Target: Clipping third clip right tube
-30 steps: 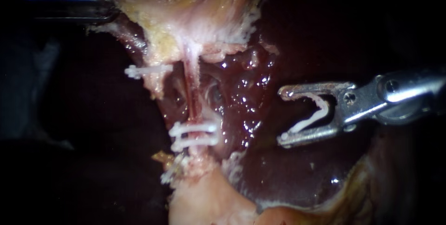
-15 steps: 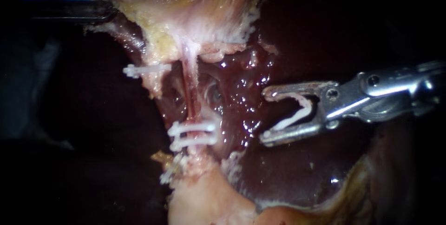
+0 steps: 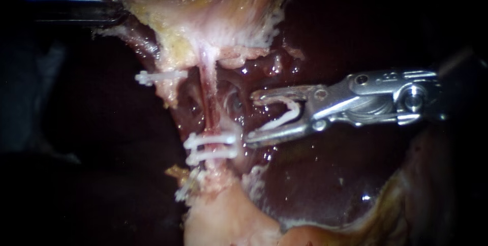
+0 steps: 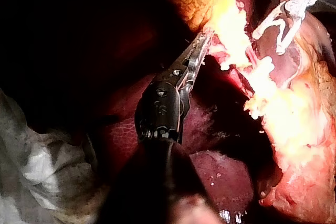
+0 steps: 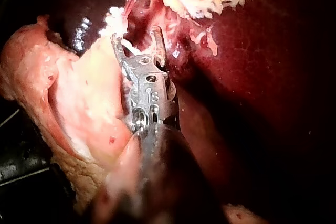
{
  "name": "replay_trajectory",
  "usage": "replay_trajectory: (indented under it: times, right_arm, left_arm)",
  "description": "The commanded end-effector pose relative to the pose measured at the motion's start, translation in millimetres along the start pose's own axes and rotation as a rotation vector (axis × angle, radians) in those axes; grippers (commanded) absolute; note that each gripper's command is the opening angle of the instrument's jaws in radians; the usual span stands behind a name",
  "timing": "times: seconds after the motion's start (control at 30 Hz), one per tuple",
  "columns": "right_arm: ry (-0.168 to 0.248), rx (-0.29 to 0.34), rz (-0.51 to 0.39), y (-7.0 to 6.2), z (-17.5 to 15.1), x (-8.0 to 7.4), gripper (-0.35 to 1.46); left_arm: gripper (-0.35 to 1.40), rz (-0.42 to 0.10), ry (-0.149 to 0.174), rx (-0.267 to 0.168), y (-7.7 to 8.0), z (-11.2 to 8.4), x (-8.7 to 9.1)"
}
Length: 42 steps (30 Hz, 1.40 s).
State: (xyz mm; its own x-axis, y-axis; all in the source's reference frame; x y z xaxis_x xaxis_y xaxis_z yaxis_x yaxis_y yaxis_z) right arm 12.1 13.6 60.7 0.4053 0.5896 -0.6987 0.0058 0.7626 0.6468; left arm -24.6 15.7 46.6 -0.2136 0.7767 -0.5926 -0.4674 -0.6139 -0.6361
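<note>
My right instrument (image 3: 251, 119) has a white clip (image 3: 284, 118) held in wide-apart jaws, near the right tube (image 3: 208, 98), not touching. My left instrument (image 4: 202, 41) is clamped on the gallbladder (image 3: 203, 22).

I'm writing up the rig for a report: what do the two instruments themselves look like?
The left instrument has a thick black shaft and a black jointed wrist with small pins, ending in slender silver jaws. The right instrument is polished silver metal at its tip: two long thin jaws with hooked ends, round pivot pins and a chunky hinged wrist.
</note>
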Motion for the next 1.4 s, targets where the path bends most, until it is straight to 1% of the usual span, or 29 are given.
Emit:
replay_trajectory:
  times: [0.03,0.23,0.4,0.53,0.67,0.83,0.9,1.13,1.23,1.4]
  right_arm:
    - [0.002,0.0,0.004,0.1,0.3,0.1,0.5]
    - [0.027,0.012,0.014,0.8,2.3,0.9,0.5]
    - [0.034,0.014,0.015,1.3,3.9,1.4,0.5]
    - [0.051,0.021,0.018,1.9,5.0,1.7,0.5]
    - [0.083,0.043,0.031,2.2,5.7,2.1,0.5]
    - [0.112,0.066,0.05,2.4,6.4,2.4,0.5]
    - [0.132,0.078,0.053,2.5,6.7,2.6,0.5]
    - [0.191,0.138,0.081,2.2,6.5,3.1,0.5]
    - [0.222,0.172,0.084,1.6,6.2,3.6,0.5]
    - [0.255,0.225,0.095,0.3,5.6,5.0,0.5]
  left_arm:
    - [-0.35,0.0,0.0,0.0,0.0,0.0,0.0]
    - [-0.35,0.0,0.0,0.0,0.0,0.1,0.0]
    - [-0.35,0.0,0.0,0.0,0.1,0.1,-0.1]
    - [-0.35,0.0,0.0,0.0,0.1,0.1,-0.1]
    - [-0.35,0.0,0.0,0.001,0.1,0.1,-0.1]
    - [-0.35,0.0,0.001,0.001,0.1,0.2,-0.1]
    - [-0.35,0.001,0.001,0.001,0.1,0.2,-0.1]
    - [-0.35,0.001,0.001,0.001,0.1,0.2,-0.1]
    - [-0.35,0.001,0.001,0.001,0.1,0.2,-0.2]
    - [-0.35,0.001,0.001,0.001,0.0,0.2,-0.2]
